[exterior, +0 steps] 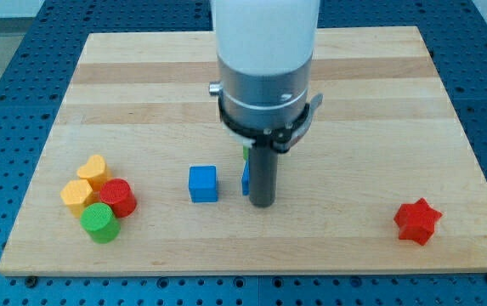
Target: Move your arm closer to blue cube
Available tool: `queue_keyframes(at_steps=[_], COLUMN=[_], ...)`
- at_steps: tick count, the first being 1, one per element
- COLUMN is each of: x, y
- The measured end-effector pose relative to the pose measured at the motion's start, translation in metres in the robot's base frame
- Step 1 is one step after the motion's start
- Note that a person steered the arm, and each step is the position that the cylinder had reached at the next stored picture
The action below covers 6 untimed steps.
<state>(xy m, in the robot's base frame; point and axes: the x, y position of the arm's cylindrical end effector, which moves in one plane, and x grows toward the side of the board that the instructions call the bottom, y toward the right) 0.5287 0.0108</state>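
Approach step nearly done: tip [263, 204] down on counter [353, 102], just right of blue cube [202, 184], apart. Next: short slide left. No hand fitted; bare rod only.

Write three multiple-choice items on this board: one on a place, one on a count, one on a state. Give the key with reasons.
1. Where is the red star?
A. the view's bottom right
B. the view's top left
C. beside the green cylinder

2. How many blocks form the cluster at the view's bottom left?
A. two
B. four
C. six

3. How does my tip stand to the blue cube?
A. resting on top of it
B. apart, on its right in the view
C. on its left in the view

Key: 1 A, the star sits alone near the board's lower right corner. 2 B, a yellow heart, a yellow block, a red cylinder and a green cylinder. 3 B, bare wood shows between tip and cube.
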Motion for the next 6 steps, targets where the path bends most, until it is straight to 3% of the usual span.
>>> queue_keyframes(at_steps=[1, 3, 6], x=[-0.024, 0.050, 0.039], y=[0.005, 0.002, -0.037])
